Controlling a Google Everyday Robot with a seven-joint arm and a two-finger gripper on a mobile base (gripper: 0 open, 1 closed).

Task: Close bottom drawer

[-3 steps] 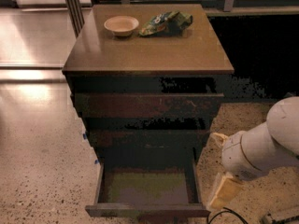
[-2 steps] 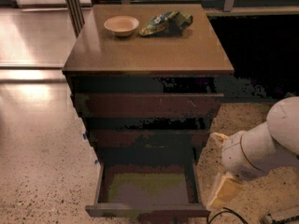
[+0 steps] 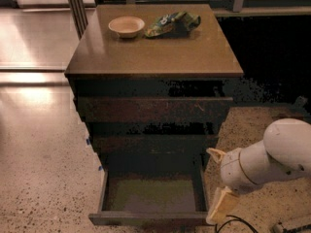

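Nearest, at the lower right, the robot's white arm [image 3: 272, 159] reaches in from the right edge and ends in the hand [image 3: 218, 186], which hangs low just beside the right side of the bottom drawer [image 3: 150, 194], close to its front corner. Pale tan parts of the hand show above and below the white wrist, but whether the hand is open or closed cannot be told from this angle, and it is not clear whether it touches the drawer. A thin dark cable [image 3: 228, 224] loops on the speckled floor [image 3: 39, 188] beneath it. The bottom drawer stands pulled well out of the cabinet toward the camera, its plain dark front at the lower edge of the view and its shallow box laid open, showing a greyish-green floor. Above and behind it sit the middle drawer [image 3: 150, 142] and then the wider top drawer [image 3: 153, 109], both dark brown and pushed in. Farther back the cabinet's brown surface [image 3: 155, 55] carries a small pale bowl [image 3: 126, 26] at the rear left, with a crumpled green snack bag [image 3: 172, 23] just beside it on the right.
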